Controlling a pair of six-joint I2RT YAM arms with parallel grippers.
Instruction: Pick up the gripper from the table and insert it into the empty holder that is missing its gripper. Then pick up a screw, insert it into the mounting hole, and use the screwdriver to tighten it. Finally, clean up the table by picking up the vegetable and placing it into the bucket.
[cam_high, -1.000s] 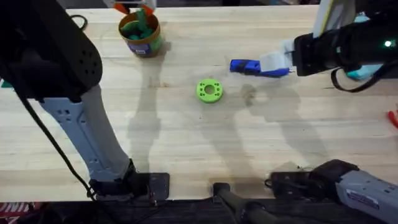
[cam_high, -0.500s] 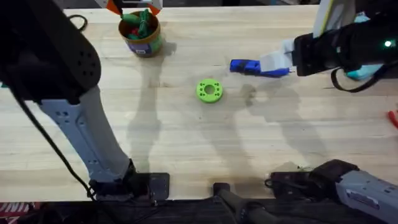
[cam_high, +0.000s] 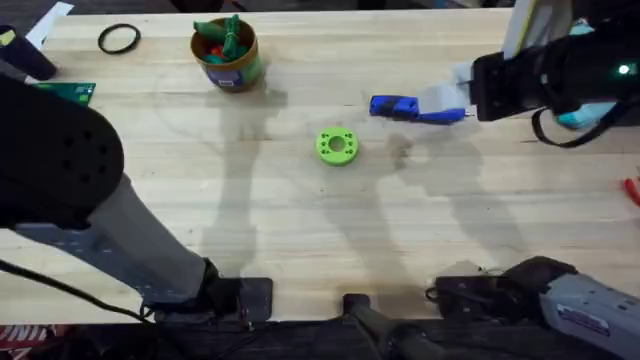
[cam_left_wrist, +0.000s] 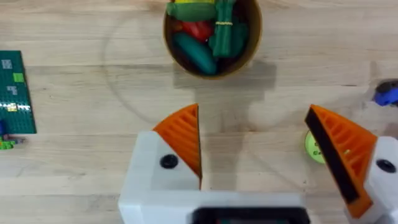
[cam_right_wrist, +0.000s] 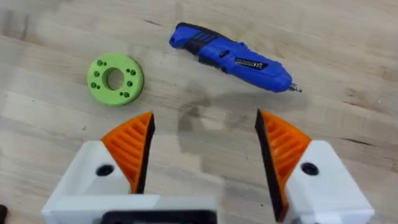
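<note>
The bucket stands at the table's far left, and the green leafy vegetable lies inside it among other toy foods. In the left wrist view my left gripper hangs open and empty, high above and short of the bucket holding the vegetable. The blue screwdriver lies at the far middle right. My right gripper hovers by its tip end, open with nothing in it, the screwdriver lying just beyond its fingertips. The loose gripper, holder and screw are out of view.
A flat green disc with holes lies mid-table, also in the right wrist view. A green circuit board and a black ring sit at the far left. The left arm looms over the near left.
The left gripper has left its place over the bucket and the left arm has swung back and lower toward the near left. The vegetable stays in the bucket. The right arm has not moved.
</note>
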